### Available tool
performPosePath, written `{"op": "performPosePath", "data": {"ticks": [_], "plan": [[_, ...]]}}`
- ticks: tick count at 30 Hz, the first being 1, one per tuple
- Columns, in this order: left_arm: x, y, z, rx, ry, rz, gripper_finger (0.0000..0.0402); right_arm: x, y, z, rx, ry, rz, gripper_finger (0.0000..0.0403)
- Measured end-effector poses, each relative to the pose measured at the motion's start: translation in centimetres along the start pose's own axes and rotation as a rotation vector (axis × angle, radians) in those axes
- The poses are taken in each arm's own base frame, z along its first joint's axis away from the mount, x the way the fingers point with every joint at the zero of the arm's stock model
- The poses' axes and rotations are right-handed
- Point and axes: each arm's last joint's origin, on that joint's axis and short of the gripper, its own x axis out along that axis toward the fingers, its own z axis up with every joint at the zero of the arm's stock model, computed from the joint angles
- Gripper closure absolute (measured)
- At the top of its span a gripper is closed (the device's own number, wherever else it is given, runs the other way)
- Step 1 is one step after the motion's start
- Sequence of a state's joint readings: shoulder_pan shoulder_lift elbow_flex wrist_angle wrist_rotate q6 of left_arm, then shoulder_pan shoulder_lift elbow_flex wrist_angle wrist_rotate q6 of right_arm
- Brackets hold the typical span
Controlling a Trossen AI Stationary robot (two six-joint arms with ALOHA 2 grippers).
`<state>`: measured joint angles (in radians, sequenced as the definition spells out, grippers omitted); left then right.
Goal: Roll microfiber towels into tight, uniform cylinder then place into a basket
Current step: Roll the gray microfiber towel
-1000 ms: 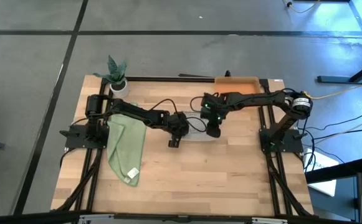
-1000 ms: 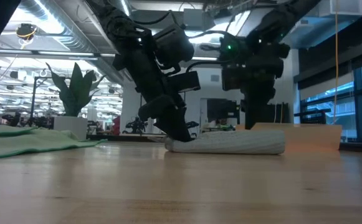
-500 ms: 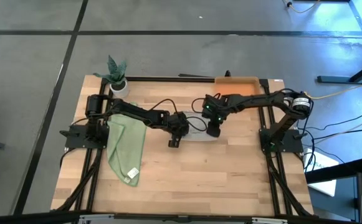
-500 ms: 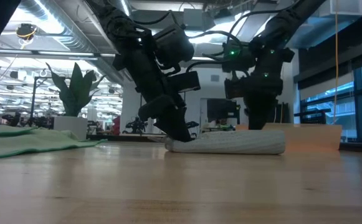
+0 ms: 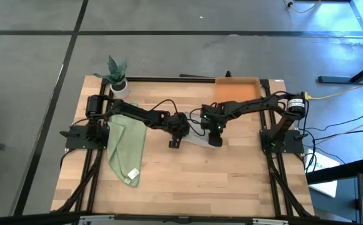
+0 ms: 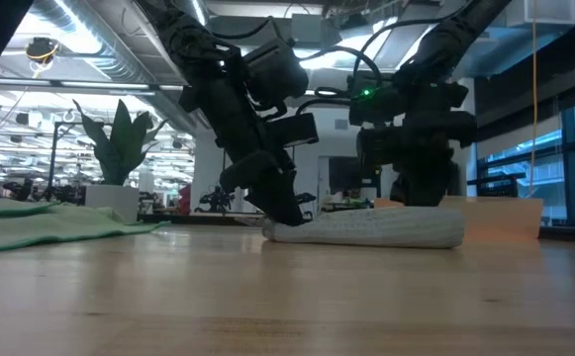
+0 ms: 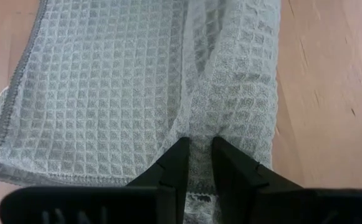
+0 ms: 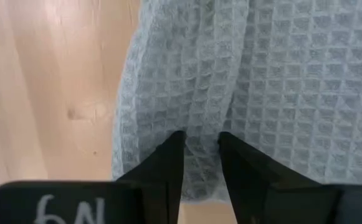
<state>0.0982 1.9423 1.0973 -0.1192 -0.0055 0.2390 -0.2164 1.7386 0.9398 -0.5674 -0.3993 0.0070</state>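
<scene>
Lying as a low, loose roll on the table (image 5: 187, 181), the grey towel (image 6: 371, 228) shows waffle weave; left gripper (image 7: 198, 152) and right gripper (image 8: 200, 149) each pinch one end.

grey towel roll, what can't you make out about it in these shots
- High view: most of the grey towel is covered by the left gripper and right gripper.
- Low view: its far side is hidden; how tightly it is rolled cannot be told.
- Wrist views: its edges are cut off by the frame.
</scene>
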Motion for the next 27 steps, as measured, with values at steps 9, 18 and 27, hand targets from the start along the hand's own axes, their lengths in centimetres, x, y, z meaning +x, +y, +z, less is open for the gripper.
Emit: {"op": "performPosePath", "data": {"ticks": [9, 18, 27], "plan": [[0.0, 0.0, 0.0, 0.000, 0.000, 0.000, 0.0335, -1.9, 0.6, 1.1, 0.013, 0.010, -0.108, 0.0297], [0.0, 0.0, 0.0, 0.003, 0.001, 0.000, 0.0335, -3.9, 4.5, 2.4, -0.045, -0.046, 0.071, 0.0297], [0.0, 0.0, 0.0, 0.001, 0.000, 0.000, 0.0335, -0.6, 5.9, 1.7, -0.167, -0.057, 0.247, 0.0297]]}}
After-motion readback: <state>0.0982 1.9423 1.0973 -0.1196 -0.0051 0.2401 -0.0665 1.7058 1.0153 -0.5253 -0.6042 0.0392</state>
